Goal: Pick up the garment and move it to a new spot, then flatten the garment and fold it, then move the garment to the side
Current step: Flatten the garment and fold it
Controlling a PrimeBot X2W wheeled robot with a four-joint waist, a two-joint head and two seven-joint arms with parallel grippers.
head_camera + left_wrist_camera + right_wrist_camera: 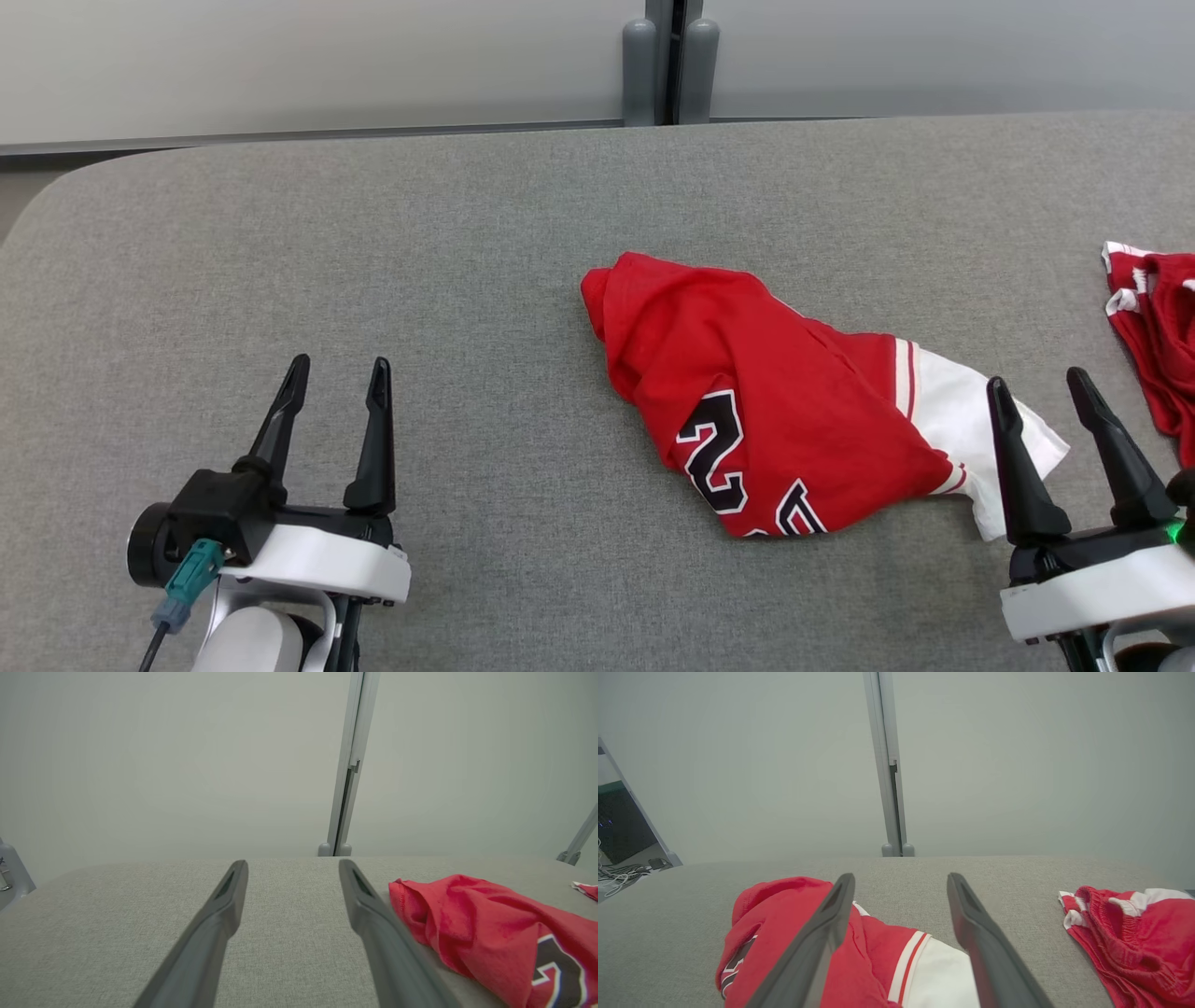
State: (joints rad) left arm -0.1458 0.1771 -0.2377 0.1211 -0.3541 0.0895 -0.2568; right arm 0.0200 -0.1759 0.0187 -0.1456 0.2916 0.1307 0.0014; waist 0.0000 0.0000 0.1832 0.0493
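A crumpled red garment (766, 401) with a white sleeve and black-and-white lettering lies on the grey table (373, 243), right of the middle. It also appears as the red garment (490, 933) and the red garment (784, 933) in the two wrist views. My right gripper (1041, 383) stands open at the lower right, its left finger over the white sleeve's edge, nothing between its fingers. At the lower left my left gripper (338, 368) is open above bare table, well left of the garment. The right gripper (901, 879) and left gripper (293, 865) show spread fingers.
A second red and white cloth (1158, 327) lies bunched at the table's right edge, seen too as the cloth (1129, 933). A grey post (667, 61) stands behind the far edge against a pale wall. The table's left half is bare.
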